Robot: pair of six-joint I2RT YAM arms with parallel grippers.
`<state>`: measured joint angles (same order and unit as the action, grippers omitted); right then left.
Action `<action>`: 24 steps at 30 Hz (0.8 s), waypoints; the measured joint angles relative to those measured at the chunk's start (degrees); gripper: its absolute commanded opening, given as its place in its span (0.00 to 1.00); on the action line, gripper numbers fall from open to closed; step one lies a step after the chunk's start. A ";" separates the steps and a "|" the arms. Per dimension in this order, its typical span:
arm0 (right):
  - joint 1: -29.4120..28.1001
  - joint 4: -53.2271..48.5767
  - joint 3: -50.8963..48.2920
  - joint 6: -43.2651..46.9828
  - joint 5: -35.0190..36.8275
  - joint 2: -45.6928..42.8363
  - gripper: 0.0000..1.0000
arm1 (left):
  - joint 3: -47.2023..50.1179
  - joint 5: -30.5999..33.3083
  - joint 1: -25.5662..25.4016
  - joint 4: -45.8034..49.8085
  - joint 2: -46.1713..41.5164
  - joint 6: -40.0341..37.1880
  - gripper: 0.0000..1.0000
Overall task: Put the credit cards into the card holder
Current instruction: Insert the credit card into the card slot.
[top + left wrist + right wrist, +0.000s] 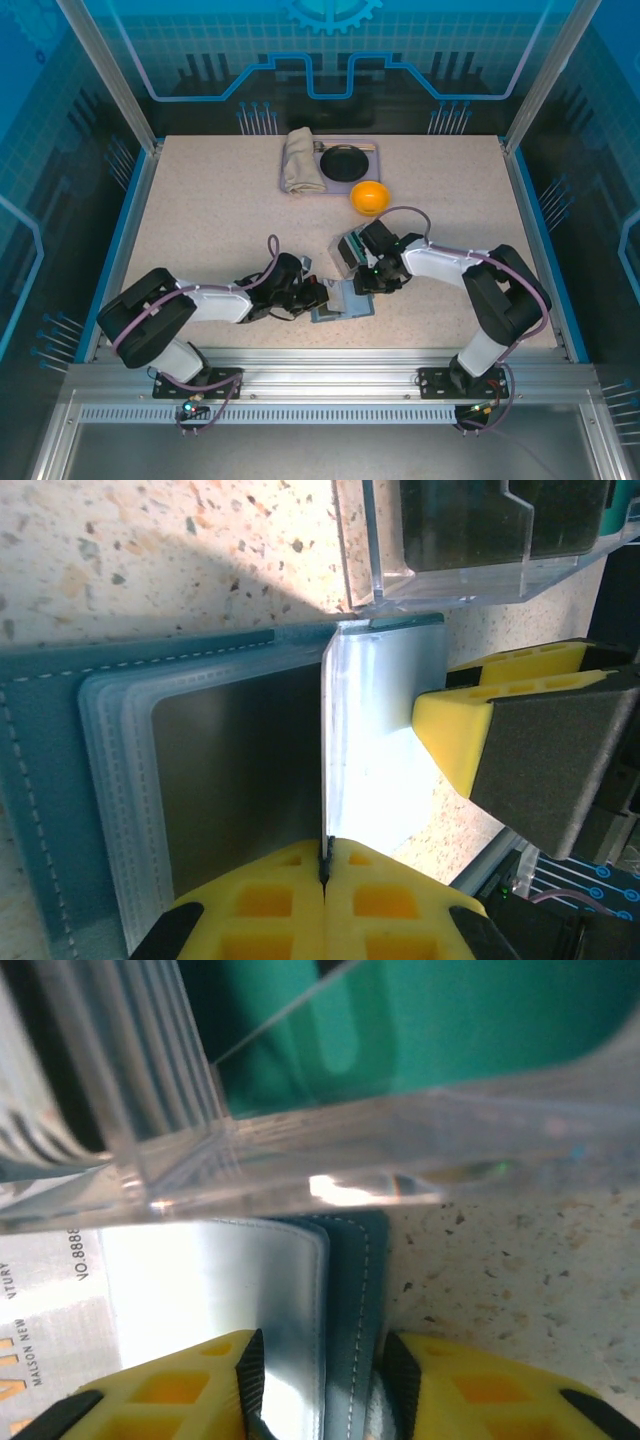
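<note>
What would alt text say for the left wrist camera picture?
The left end effector, shut, pinches a clear sleeve of the open blue card holder on the speckled table. The right end effector reaches in from the picture's right, below a clear case.

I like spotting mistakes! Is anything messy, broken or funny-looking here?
Nothing looks spilled or broken. One thing stands out: a clear sleeve of the card holder is lifted away from the flat stack of sleeves, pinched by its edge in the left gripper.
</note>
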<state>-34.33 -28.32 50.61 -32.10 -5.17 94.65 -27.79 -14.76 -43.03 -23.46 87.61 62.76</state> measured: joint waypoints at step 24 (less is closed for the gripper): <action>1.01 2.69 -2.25 -1.16 -1.07 -1.33 0.31 | 1.49 -1.09 -2.23 -7.54 3.76 1.81 0.00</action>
<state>-33.32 -25.63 48.36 -33.26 -6.24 93.32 -26.30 -15.86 -45.25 -31.00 91.37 64.58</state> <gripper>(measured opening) 0.309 0.045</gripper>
